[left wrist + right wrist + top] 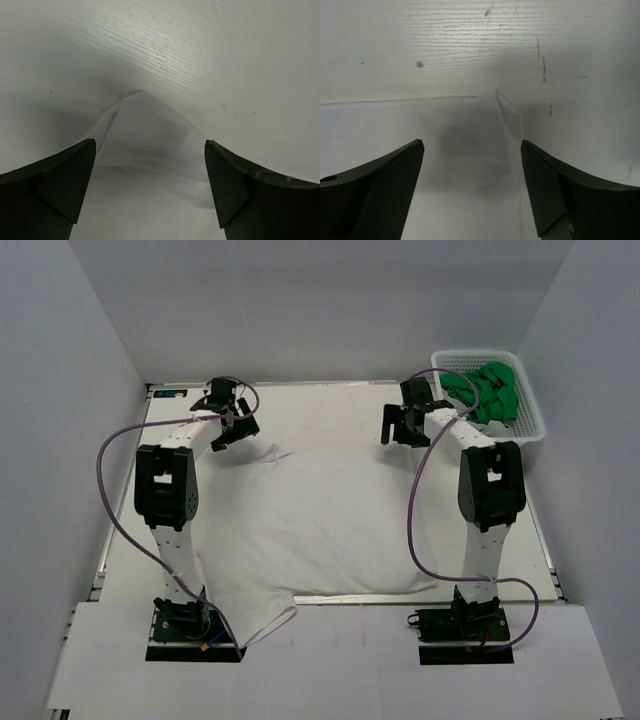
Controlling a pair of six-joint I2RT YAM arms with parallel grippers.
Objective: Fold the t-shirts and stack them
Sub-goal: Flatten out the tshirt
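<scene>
A white t-shirt [320,525] lies spread flat on the white table, one sleeve hanging toward the near edge by the left arm's base. My left gripper [232,420] is open and empty, just above the shirt's far left corner [145,135]. My right gripper [400,425] is open and empty, just above the shirt's far right corner [507,112]. Green t-shirts [490,392] lie bunched in the basket at the far right.
A white plastic mesh basket [530,425] stands at the far right corner of the table. Grey walls close in the table on the left, back and right. Purple cables loop beside each arm.
</scene>
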